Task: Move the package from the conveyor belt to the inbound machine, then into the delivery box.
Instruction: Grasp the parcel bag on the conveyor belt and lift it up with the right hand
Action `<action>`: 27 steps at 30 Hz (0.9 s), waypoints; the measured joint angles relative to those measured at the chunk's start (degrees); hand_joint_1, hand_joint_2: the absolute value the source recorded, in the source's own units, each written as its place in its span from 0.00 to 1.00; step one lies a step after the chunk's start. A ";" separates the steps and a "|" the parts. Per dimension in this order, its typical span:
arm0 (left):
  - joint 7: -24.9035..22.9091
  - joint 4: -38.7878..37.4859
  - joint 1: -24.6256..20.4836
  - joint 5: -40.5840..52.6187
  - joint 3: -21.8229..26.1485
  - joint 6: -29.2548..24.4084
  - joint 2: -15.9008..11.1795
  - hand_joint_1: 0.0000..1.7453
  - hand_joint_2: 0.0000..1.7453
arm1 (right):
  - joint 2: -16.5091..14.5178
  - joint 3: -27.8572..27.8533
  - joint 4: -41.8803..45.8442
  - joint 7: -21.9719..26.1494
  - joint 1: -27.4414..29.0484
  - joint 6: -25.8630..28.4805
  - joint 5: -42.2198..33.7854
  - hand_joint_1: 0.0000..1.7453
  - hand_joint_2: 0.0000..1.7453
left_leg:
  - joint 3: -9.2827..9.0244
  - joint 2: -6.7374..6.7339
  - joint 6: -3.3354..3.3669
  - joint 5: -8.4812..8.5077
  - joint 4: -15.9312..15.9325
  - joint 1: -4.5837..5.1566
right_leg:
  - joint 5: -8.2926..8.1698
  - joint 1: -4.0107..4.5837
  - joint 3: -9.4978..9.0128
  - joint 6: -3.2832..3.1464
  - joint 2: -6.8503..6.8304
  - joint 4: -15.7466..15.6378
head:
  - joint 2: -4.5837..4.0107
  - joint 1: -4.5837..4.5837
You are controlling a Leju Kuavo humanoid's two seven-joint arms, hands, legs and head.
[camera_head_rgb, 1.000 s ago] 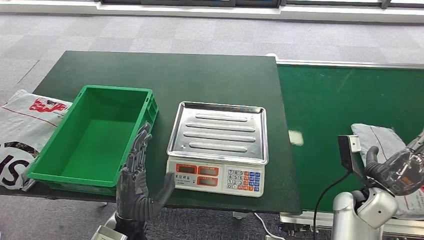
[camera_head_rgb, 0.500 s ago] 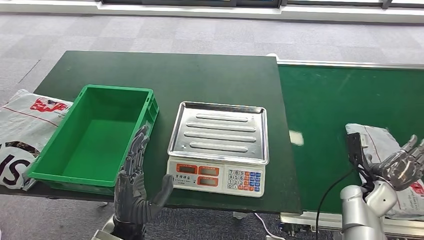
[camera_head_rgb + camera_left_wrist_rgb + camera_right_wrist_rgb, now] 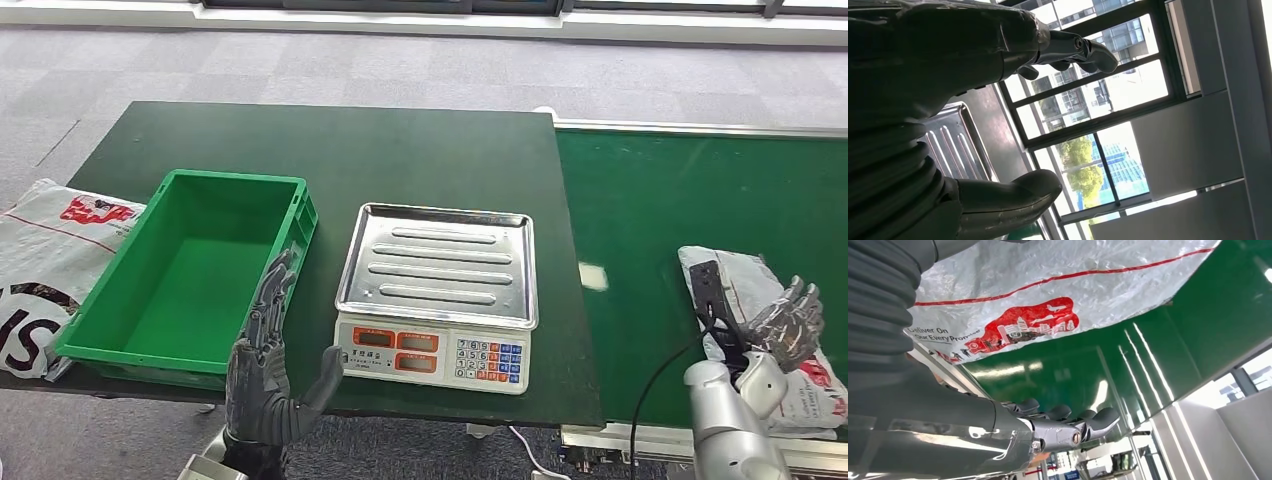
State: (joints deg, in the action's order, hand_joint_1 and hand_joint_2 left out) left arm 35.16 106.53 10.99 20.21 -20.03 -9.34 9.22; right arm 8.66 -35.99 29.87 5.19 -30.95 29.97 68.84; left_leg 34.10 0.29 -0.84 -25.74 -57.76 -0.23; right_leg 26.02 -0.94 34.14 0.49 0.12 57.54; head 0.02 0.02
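The crinkled white-grey plastic mailer package [image 3: 775, 330] w/ a thin red line and a red printed graphic lies flat on the green conveyor belt [image 3: 680, 200], near the belt's front edge at the robot's right. Right wrist view shows its surface [image 3: 1058, 295] glossy and wrinkled, red skyline-type logo plus text "Deliver On Every Prom…", rest cut off. Part of the pkg is hidden behind the arm in head view.

Right hand [image 3: 785, 325] is over the pkg, fingers apart and spread, nothing grasped; can't tell if it touches the plastic. In right wrist view the fingers [image 3: 1068, 427] are a bit curled but apart, w/ belt behind them.

Left of the belt is the dark green table [image 3: 330, 150]. On it, the white electronic scale w/ a ribbed steel tray and keypad [image 3: 437, 290], i.e. the inbound machine, tray bare. Just beside that, further left, the green rectangular plastic crate [image 3: 100, 300], nothing inside.

Left hand [image 3: 268, 375] is upright at the table's front edge, between crate and scale, fingers straight, thumb out, holding nothing. Left wrist view: thumb [image 3: 1013, 192] and fingers apart, steel tray beyond.

A white plastic bag w/ red and black print [image 3: 45, 260] lies at the table's left end, partly under the crate.
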 joint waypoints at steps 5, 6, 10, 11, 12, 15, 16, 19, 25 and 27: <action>-0.10 0.00 -0.02 0.18 0.08 0.99 0.00 0.00 1.00 | 0.64 -0.31 -0.89 -0.11 0.28 -2.07 -1.35 0.00 1.00 | -0.01 0.00 0.01 -0.01 0.00 0.00 | 0.01 -0.01 0.02 0.01 0.01 0.00 | 0.01 0.00; -0.16 0.00 -0.03 0.19 0.10 1.19 0.00 0.00 1.00 | 0.79 -0.50 -1.01 -0.22 0.43 -2.62 -1.57 0.00 1.00 | 0.00 0.00 0.02 -0.01 0.00 0.00 | 0.01 -0.01 0.02 0.01 0.01 0.00 | 0.01 0.00; -0.34 0.00 -0.11 0.21 0.21 1.74 0.02 0.00 1.00 | 1.32 -1.15 -1.53 -1.04 1.27 -5.07 -2.46 0.00 1.00 | 0.00 -0.01 0.03 -0.03 0.00 0.00 | 0.02 -0.01 0.02 0.02 0.01 0.00 | 0.00 0.00; -0.37 0.00 -0.13 0.22 0.27 1.82 0.03 0.00 1.00 | 1.44 -1.30 -1.67 -1.26 1.48 -5.70 -2.69 0.00 1.00 | 0.00 -0.01 0.04 -0.03 0.00 0.00 | 0.02 -0.01 0.02 0.02 0.01 0.00 | 0.00 0.00; -0.40 0.00 -0.16 0.22 0.35 1.89 0.03 0.00 1.00 | 1.51 -1.39 -1.79 -1.39 1.67 -6.14 -2.82 0.00 1.00 | 0.00 -0.01 0.04 -0.03 0.00 0.00 | 0.02 -0.01 0.02 0.02 0.02 0.00 | 0.01 0.00; -0.51 0.00 -0.18 0.25 0.58 1.98 0.05 0.00 1.00 | 1.60 -1.59 -2.09 -1.61 2.04 -7.03 -2.99 0.00 1.00 | 0.00 -0.01 0.04 -0.03 0.00 0.00 | 0.02 -0.01 0.03 0.02 0.02 0.00 | -0.01 0.00; -0.52 0.00 -0.19 0.26 0.61 1.98 0.05 0.00 1.00 | 1.61 -1.69 -2.18 -1.70 2.07 -7.40 -3.04 0.00 1.00 | 0.00 -0.02 0.04 -0.03 0.00 0.00 | 0.02 0.00 0.02 0.02 0.02 0.00 | 0.00 0.00; -0.54 0.01 -0.22 0.31 0.68 1.98 0.07 0.00 1.00 | 1.62 -1.99 -2.47 -2.06 2.08 -8.45 -3.21 0.00 1.00 | 0.00 -0.02 0.04 -0.03 0.00 0.00 | 0.02 -0.01 0.02 0.02 0.02 0.00 | 0.00 0.00; -0.64 0.22 -0.23 0.32 0.94 1.98 0.07 0.00 1.00 | 1.62 -2.20 -2.79 -2.20 2.07 -9.08 -3.36 0.00 1.00 | 0.00 -0.02 0.04 -0.03 0.00 0.00 | 0.01 -0.01 0.01 0.02 0.02 0.00 | 0.01 0.00; -0.65 0.23 -0.23 0.32 0.96 1.98 0.07 0.00 1.00 | 1.62 -2.20 -2.79 -2.20 2.07 -9.14 -3.37 0.00 1.00 | 0.00 -0.02 0.04 -0.03 0.00 0.00 | 0.01 -0.01 0.01 0.02 0.02 0.00 | 0.01 0.00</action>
State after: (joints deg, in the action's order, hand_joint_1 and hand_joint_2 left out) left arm 34.51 106.76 10.76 20.52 -19.07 -7.37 9.29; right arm 10.27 -38.18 27.08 2.99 -28.88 20.83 65.47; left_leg 34.10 0.27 -0.80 -25.77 -57.76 -0.23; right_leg 26.03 -0.94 34.15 0.51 0.13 57.54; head 0.02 0.02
